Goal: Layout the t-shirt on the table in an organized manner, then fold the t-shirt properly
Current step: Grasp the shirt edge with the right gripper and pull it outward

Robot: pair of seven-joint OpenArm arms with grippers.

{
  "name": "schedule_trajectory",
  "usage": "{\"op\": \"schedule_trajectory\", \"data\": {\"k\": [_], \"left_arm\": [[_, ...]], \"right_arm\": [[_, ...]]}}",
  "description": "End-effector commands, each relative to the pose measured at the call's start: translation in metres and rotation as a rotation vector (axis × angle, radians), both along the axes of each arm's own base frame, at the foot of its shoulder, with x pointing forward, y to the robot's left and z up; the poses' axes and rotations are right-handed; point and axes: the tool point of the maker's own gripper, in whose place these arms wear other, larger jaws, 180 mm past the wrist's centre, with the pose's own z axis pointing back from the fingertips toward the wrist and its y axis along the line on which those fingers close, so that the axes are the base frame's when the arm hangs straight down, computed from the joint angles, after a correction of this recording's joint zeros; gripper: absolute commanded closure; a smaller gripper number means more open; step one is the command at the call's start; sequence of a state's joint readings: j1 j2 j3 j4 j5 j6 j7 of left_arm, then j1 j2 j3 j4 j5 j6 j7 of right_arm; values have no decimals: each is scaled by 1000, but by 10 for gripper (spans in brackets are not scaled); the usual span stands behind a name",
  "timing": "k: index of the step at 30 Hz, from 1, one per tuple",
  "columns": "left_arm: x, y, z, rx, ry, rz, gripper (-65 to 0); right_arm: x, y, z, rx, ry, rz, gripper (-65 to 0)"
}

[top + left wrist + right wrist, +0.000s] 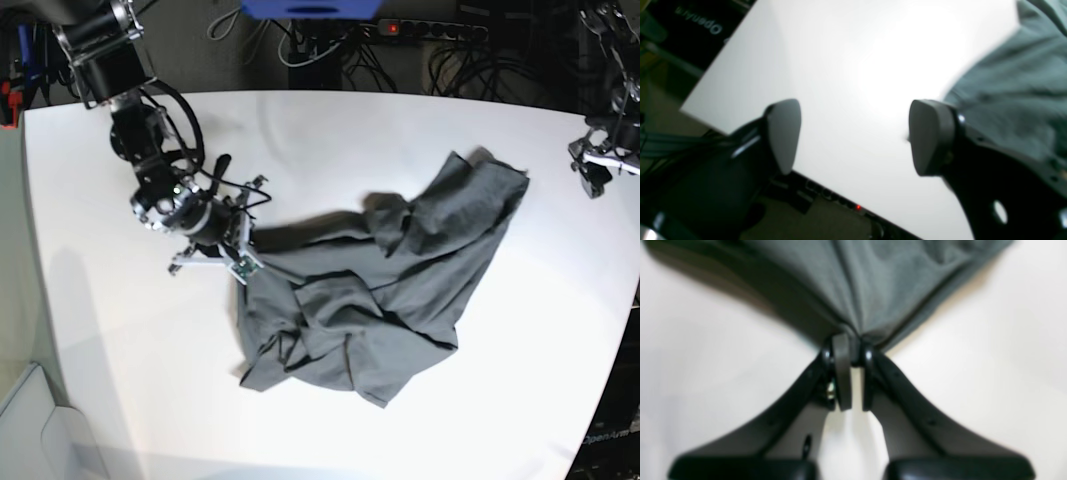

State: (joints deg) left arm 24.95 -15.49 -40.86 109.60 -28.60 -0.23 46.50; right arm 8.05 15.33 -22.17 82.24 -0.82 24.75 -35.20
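The dark grey t-shirt (385,285) lies crumpled and wrinkled in the middle of the white table (330,130). My right gripper (243,250) sits at the shirt's left edge. In the right wrist view this gripper (851,353) is shut on a bunched fold of the t-shirt (880,283), which fans out beyond the fingertips. My left gripper (857,136) is open with nothing between its fingers, hovering over bare table (840,66), and the t-shirt (1017,86) lies off to its right. In the base view the left gripper (592,178) hangs at the table's far right edge, apart from the shirt.
A power strip (420,30) with a red light and tangled cables lie behind the table's back edge. A blue object (310,8) sits at the top. The table's corner and edge (703,115) are near the left gripper.
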Motion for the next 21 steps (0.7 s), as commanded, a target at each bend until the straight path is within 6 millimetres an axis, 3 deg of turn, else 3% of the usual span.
{"op": "schedule_trajectory", "data": {"k": [1, 8, 16, 21], "left_arm": [[7, 3, 14, 30, -39, -11, -493], [6, 3, 12, 26, -36, -10, -493], [7, 4, 13, 30, -35, -12, -493], [7, 4, 14, 33, -38, -14, -494]], "right_arm": [[11, -4, 20, 16, -61, -6, 0], [-4, -39, 45, -80, -98, -15, 0], [-39, -65, 27, -183, -7, -3, -1], [-41, -91, 32, -202, -8, -76, -59]]}}
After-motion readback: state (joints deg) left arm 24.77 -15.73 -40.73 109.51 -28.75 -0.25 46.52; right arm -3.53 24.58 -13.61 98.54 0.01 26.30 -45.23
